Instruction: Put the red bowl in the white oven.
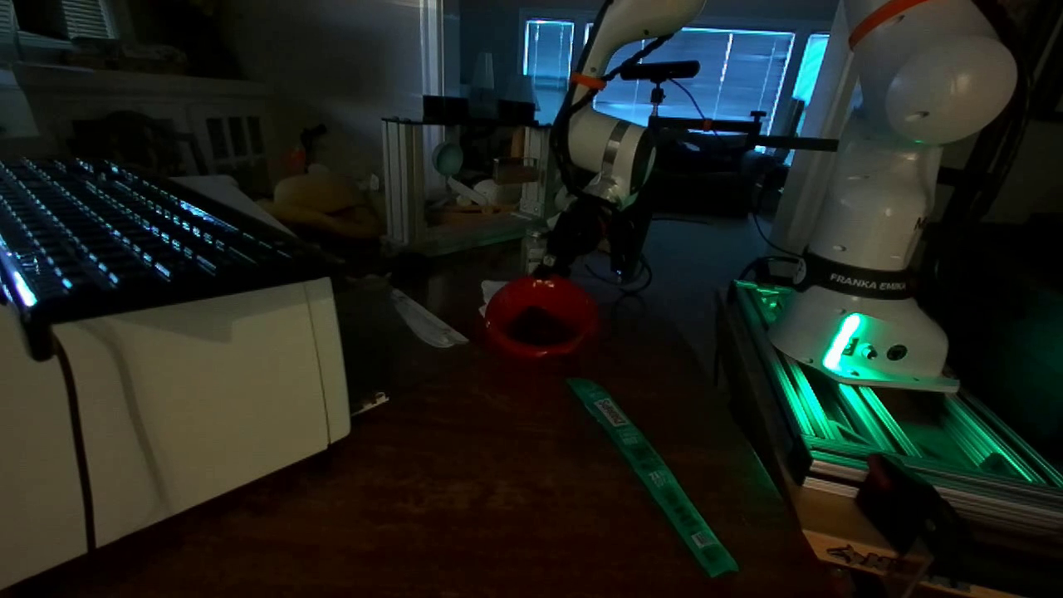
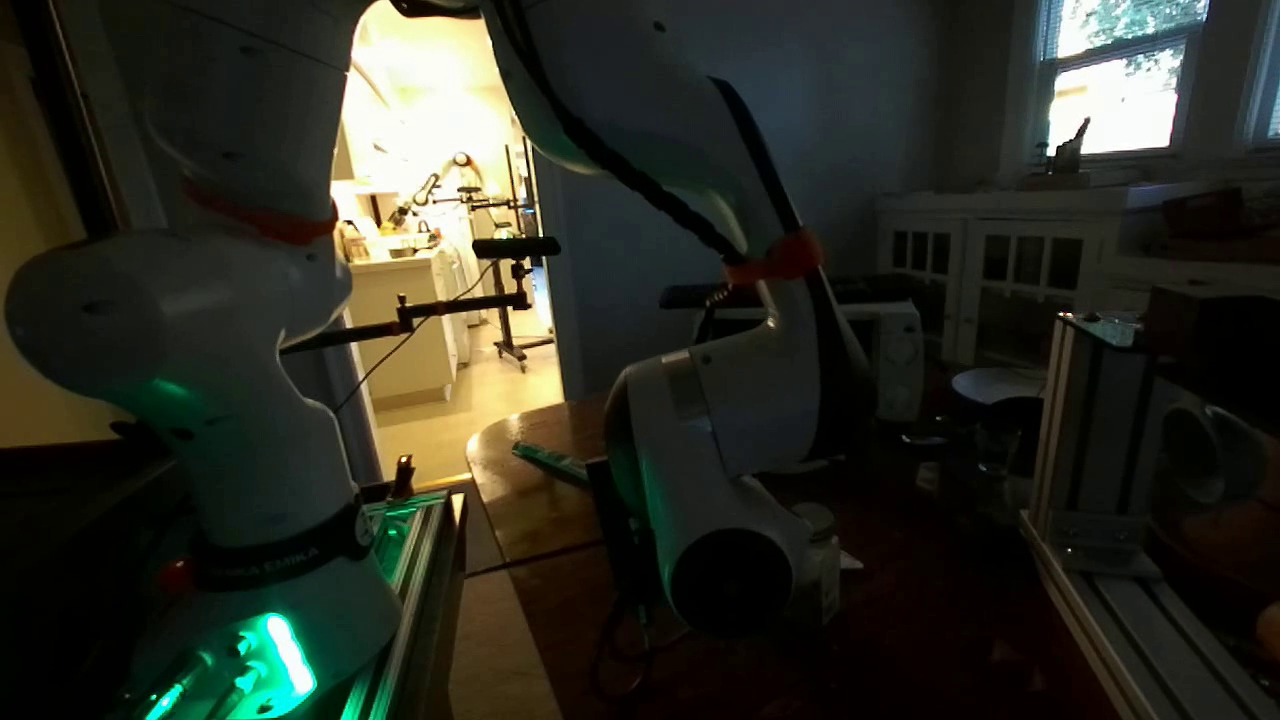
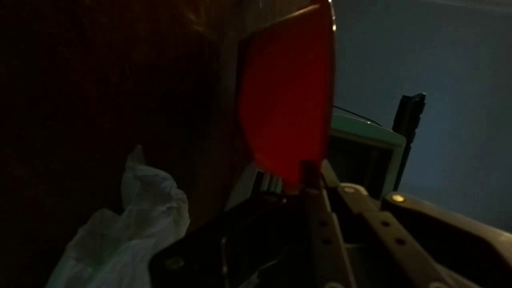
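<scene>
The red bowl (image 1: 544,320) is tilted in an exterior view, its inside facing that camera, over the dark table. It also fills the upper middle of the wrist view (image 3: 286,96). My gripper (image 3: 316,172) is shut on the bowl's rim, with the fingertips close together at its near edge. In an exterior view the gripper (image 1: 552,264) is dark, just behind the bowl. The white oven (image 1: 224,415) stands at the left there, and shows partly behind the arm (image 2: 898,360) and in the wrist view (image 3: 366,130). Its front looks dark; I cannot tell the door's state. The arm hides the bowl in an exterior view.
A keyboard (image 1: 124,232) lies on the oven. A green packet (image 1: 652,473) and a pale strip (image 1: 425,320) lie on the table. A white crumpled scrap (image 3: 136,224) is near the gripper. A jar (image 2: 820,560) stands beside the arm. A metal frame (image 2: 1065,440) stands at the table's side.
</scene>
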Tool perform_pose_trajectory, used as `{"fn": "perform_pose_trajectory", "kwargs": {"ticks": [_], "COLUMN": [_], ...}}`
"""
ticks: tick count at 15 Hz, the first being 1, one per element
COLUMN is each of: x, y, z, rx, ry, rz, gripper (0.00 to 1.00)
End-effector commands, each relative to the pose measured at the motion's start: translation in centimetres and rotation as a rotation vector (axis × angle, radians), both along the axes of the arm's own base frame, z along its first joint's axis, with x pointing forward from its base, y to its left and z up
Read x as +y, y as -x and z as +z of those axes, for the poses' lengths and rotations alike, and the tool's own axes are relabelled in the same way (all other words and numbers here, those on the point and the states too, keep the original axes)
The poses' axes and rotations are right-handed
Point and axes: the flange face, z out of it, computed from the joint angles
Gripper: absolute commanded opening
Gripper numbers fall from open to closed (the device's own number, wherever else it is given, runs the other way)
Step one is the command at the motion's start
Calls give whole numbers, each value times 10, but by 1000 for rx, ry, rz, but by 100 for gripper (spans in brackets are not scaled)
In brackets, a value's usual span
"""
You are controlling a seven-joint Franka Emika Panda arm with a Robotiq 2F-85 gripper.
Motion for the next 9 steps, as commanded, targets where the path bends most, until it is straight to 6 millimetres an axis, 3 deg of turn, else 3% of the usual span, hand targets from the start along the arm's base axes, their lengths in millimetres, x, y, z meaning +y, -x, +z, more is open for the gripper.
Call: {"fn": "perform_pose_trajectory", "kwargs": {"ticks": [1,6,9], "x": [-16,-40,-41], "y": [11,15,4], "z": [18,39,57], "rx": [-36,-87,-129], "ry": [-65,-146,-176], "rz": [-1,-74,-139], "gripper": [1,1,1]}}
